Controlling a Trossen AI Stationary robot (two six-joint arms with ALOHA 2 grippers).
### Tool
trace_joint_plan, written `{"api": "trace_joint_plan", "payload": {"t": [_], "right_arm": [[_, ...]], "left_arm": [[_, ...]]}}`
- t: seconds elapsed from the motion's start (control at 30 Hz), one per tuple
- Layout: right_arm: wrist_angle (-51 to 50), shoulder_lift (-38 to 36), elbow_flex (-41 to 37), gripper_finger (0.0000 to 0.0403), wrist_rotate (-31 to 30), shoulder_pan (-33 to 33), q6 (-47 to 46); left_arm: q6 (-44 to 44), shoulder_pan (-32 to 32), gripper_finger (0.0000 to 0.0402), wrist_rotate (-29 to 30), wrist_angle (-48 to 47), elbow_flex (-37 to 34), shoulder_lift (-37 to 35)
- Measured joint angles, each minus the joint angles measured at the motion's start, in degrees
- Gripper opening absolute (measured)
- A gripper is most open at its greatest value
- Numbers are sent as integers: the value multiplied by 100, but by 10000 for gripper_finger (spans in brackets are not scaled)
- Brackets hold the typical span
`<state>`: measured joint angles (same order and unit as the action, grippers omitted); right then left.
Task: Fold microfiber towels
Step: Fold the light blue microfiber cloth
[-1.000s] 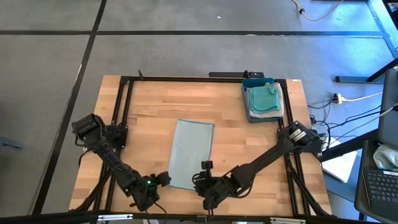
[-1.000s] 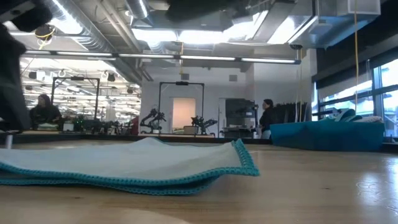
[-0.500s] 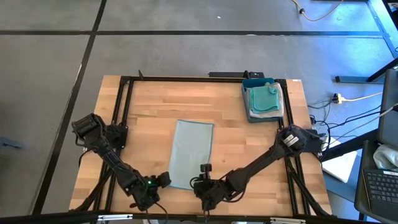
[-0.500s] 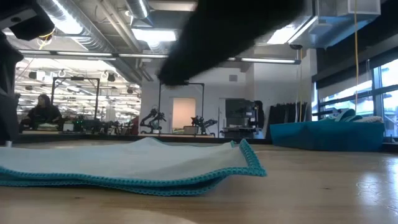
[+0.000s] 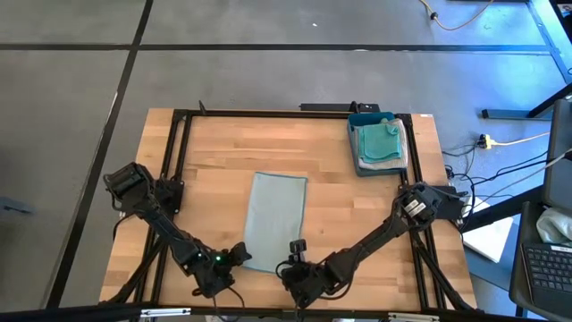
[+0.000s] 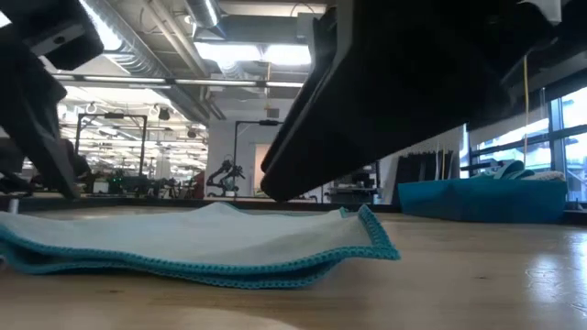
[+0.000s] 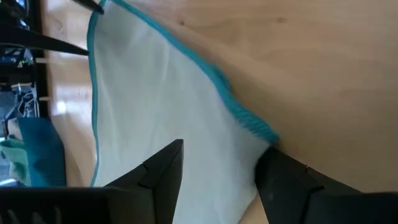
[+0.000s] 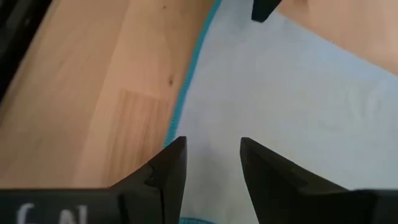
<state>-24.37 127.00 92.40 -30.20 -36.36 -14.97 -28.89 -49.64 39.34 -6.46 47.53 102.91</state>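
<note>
One towel in work: pale blue microfiber towel [image 5: 276,220] with teal stitched edge, folded to a narrow rectangle, lying flat on the wooden table [image 5: 214,152].
Long axis: runs from the table's near edge toward its far edge, tilted slightly; short ends face near and far.
Place: middle of the table, nearer the near edge than the far one.
Near right corner: curled up off the wood in the low view [image 6: 376,240].
Left gripper [image 5: 239,256]: at the towel's near left corner, fingers [image 7: 163,171] spread over the cloth edge, jaws apart, nothing pinched that I can see.
Right gripper [image 5: 295,253]: at the towel's near right corner, fingers [image 8: 171,165] apart just above the cloth, not clamped on it.
Stack: other towels [image 5: 381,143], teal and pale green, piled in the blue tray [image 5: 354,119] at the table's far right corner, well apart from the flat towel.
Change: both grippers have crept in toward the towel's near end over the last second; right arm now fills more of the low view; towel itself unmoved, corner curl a little higher.
</note>
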Motion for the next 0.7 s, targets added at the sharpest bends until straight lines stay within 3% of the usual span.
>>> {"api": "trace_joint_plan", "payload": {"t": [0.33,0.57,0.7], "right_arm": [[-69,0,0,154,-19,0,-301],[-91,0,1,154,-19,0,-431],[-88,0,1,154,-19,0,-431]], "left_arm": [[-23,-7,180,119,-55,0,0],[-458,-377,180,1226,-49,4,-6],[-274,-400,180,1307,-46,7,-11]]}}
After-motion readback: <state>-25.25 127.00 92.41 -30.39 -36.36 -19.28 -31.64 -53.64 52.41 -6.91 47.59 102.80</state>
